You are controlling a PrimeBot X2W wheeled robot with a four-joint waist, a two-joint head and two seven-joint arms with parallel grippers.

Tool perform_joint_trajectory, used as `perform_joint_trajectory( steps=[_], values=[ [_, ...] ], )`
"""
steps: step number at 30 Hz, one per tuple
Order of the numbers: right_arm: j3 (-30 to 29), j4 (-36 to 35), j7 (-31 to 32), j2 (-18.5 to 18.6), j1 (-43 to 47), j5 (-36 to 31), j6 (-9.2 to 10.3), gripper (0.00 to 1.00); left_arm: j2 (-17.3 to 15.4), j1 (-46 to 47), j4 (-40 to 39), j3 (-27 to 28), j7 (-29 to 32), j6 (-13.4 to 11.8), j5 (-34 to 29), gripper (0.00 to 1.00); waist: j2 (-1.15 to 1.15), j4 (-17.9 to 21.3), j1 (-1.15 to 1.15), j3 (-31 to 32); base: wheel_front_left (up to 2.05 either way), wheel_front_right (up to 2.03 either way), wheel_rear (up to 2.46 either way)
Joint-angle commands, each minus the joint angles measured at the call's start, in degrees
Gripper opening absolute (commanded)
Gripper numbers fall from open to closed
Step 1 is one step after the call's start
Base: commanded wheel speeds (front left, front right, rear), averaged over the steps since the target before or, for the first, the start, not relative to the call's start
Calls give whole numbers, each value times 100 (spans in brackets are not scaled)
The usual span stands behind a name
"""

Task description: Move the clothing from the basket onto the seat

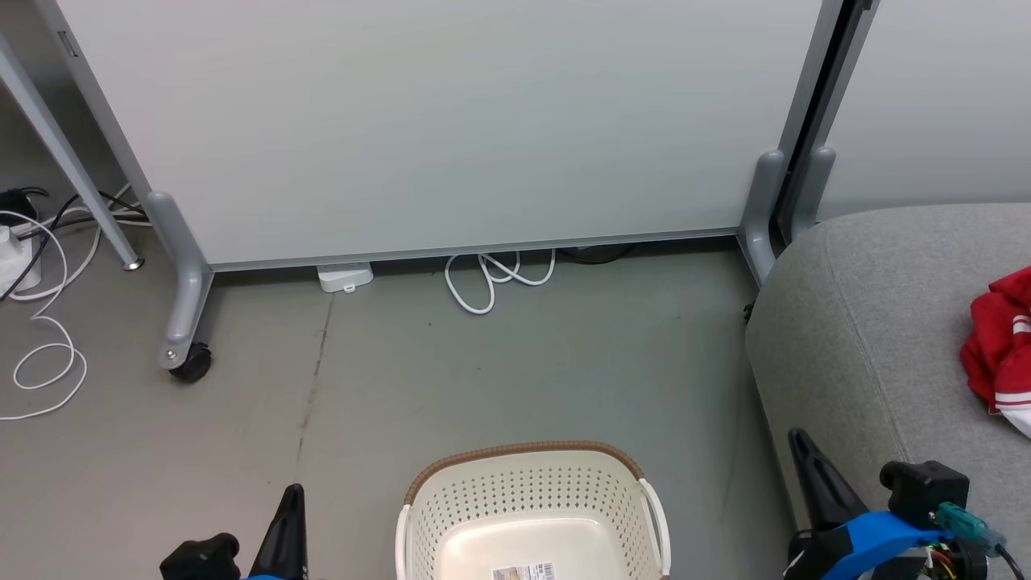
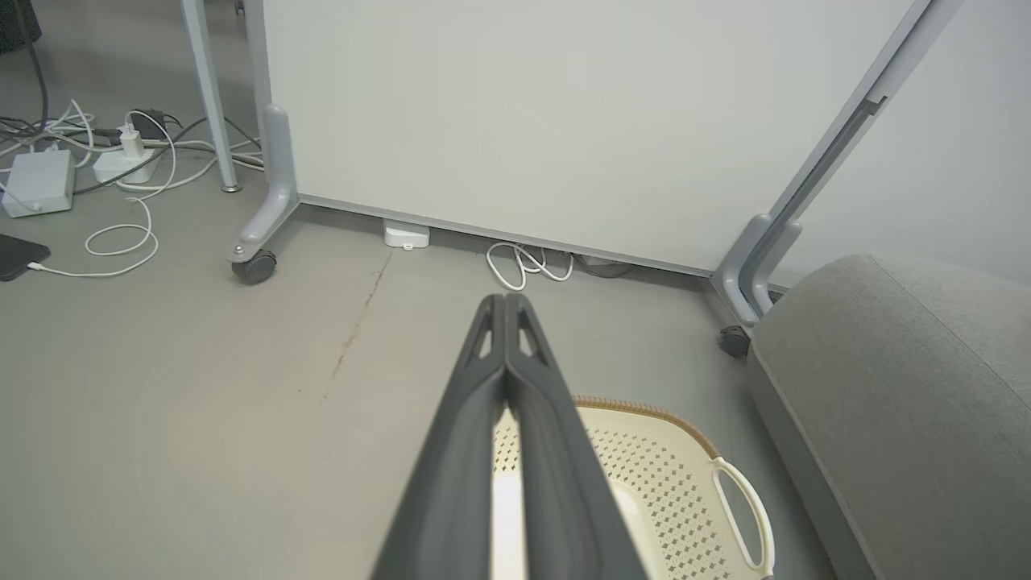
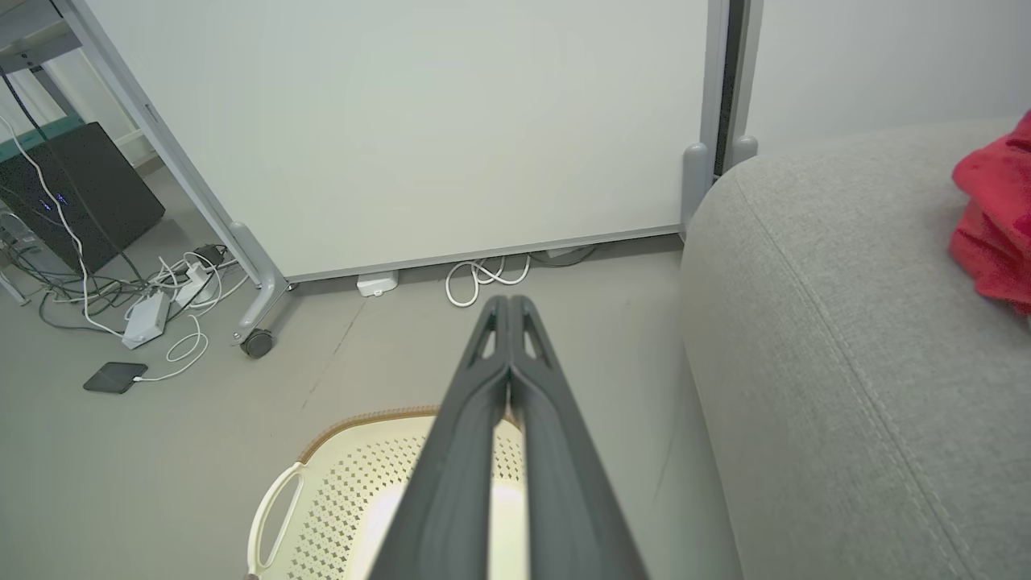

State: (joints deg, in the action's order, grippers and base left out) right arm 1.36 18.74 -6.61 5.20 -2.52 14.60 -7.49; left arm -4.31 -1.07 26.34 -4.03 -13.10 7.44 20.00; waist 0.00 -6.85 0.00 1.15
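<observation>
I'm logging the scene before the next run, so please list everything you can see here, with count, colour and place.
basket: one, cream-white with a brown rim, on the floor between the grippers; its visible bottom is bare but for a label
clothing: one red heap with white stripes, on the seat towards its right; number of garments unclear
seat: one, grey, right of the basket
partition panel: one, pale, grey-framed, behind the basket
cable coil: one, white, on the floor under the panel
cables and adapters: several, white and black, on the floor at far left
left gripper: dark fingers shut, empty
right gripper: dark fingers shut, empty
</observation>
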Motion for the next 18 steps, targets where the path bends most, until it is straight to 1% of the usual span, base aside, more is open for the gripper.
perform_joint_trajectory(
  steps=[1, 18],
  values=[
    [-51, -108, 33, 4, -96, 278, 0, 0, -12, 142, -137, 76, 51, 0, 242, 0, 0, 9, 0, -2, 0, 0, 0],
    [-212, -210, 314, -50, -165, 1981, 0, 0, 21, 290, -398, 299, 482, 2, 1827, 0, 0, 106, 0, -21, 0, 0, 0]
  ],
)
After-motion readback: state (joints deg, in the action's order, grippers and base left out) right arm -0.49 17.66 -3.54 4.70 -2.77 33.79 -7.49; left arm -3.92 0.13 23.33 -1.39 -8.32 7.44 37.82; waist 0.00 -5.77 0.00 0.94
